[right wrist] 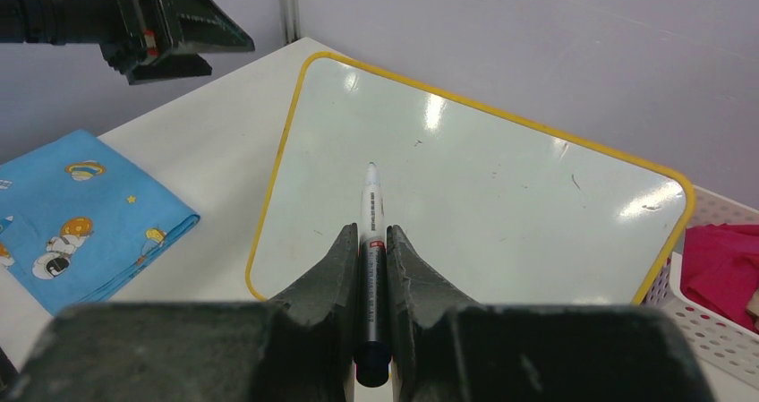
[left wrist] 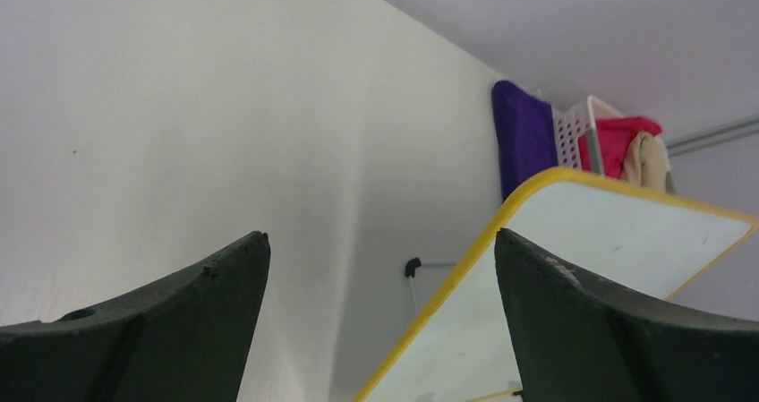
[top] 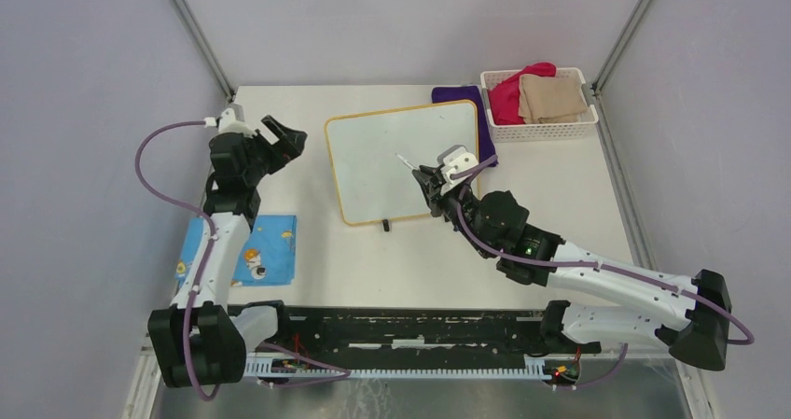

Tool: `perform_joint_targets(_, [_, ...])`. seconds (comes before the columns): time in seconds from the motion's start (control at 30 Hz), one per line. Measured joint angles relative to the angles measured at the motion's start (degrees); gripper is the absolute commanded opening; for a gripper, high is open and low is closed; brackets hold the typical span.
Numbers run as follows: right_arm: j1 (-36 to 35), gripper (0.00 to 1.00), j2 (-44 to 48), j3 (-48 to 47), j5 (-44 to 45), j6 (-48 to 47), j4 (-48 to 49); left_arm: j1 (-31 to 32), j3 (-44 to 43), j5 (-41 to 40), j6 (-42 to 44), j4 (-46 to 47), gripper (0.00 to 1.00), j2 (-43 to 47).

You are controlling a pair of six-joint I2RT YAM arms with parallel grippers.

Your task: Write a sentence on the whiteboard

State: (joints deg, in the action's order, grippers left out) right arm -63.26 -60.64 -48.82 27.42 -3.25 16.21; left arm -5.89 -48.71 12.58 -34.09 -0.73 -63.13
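Nearest, a blue printed cloth (top: pixel 261 246) lies on the table (top: pixel 560 214), well to the left of the right gripper (top: pixel 427 178). That gripper is pinched narrow around a pen (right wrist: pixel 371 214), whose tip points forward over the whiteboard (top: pixel 373 162). The board lies flat directly beneath and ahead of the gripper; the tip is held well above it. The left gripper (top: pixel 284 139), spread wide and holding nothing, hangs just off the board's left edge. Beyond the right gripper, to its right, sits a white basket (top: pixel 541 130) of folded cloths.

The white table (top: pixel 560 214) carries a yellow-framed whiteboard (top: pixel 382 162) at centre, a blue patterned cloth (top: pixel 252 249) at near left, and a purple cloth (top: pixel 457 94) beside a white basket (top: pixel 541 132) at far right.
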Motion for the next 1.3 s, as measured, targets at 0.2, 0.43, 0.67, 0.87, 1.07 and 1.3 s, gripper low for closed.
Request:
perform_joint_targets(0.2, [0.0, 0.0, 0.0, 0.0, 0.13, 0.09, 0.0, 8.15, 5.6, -0.35, 6.03, 1.57, 1.0, -1.03])
perform_joint_targets(0.43, [0.0, 0.0, -0.15, 0.0, 0.13, 0.17, 0.02, 11.82, 5.64, -0.83, 7.28, 3.17, 1.0, -2.27])
perform_joint_targets(0.67, [0.0, 0.0, -0.22, 0.0, 0.15, 0.17, 0.02, 7.74, 8.02, 3.06, 7.13, 7.54, 0.97, -4.74])
perform_joint_targets(0.87, [0.0, 0.0, -0.63, 0.0, -0.33, 0.15, 0.31, 1.53, 15.96, 16.72, 3.67, 20.81, 0.94, -7.28])
perform_joint_targets(1.07, [0.0, 0.0, -1.97, 0.0, -2.25, 0.15, 0.87, 2.6, 16.41, 27.69, 1.36, 32.48, 0.92, -13.42])
perform_joint_targets(1.3, [0.0, 0.0, -2.89, 0.0, -4.13, 0.15, 1.31, 2.75, 17.0, 33.11, -0.31, 42.88, 0.82, -19.91])
